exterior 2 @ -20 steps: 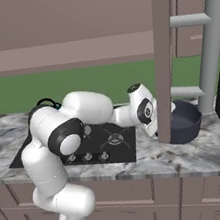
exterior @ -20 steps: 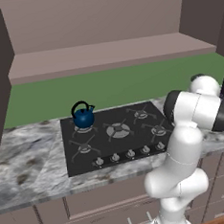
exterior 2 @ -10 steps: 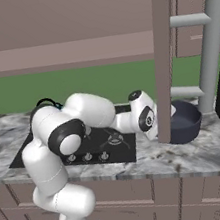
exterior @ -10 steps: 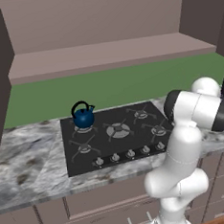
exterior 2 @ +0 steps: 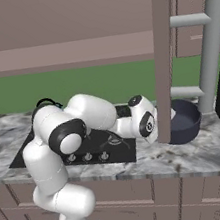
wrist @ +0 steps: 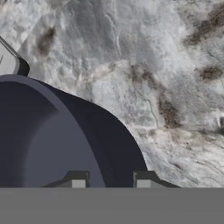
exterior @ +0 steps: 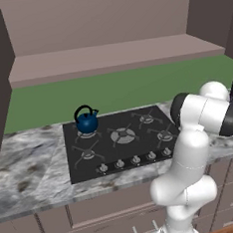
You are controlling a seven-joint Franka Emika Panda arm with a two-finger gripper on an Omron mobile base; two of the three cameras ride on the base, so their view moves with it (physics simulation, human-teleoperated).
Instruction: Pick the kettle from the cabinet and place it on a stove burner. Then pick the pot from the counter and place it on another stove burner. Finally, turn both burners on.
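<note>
Since the earlier frames, the wrist has been lowered almost straight down at the pot, while the kettle has remained where it was. In the hand view, the end effector is seen with one fingertip inside the pot's wall and the other outside it, so the thick rim lies between them; whether the fingertips are actually pressed onto the rim cannot be told.

The pot is seen standing on the marble bench just right of the cooktop, partly hidden behind a brown vertical panel in the right base view. The kettle is seen resting upright on the rear left burner of the cooktop, near the bench's back edge. The cabinet's shelf is seen above the green backsplash.
</note>
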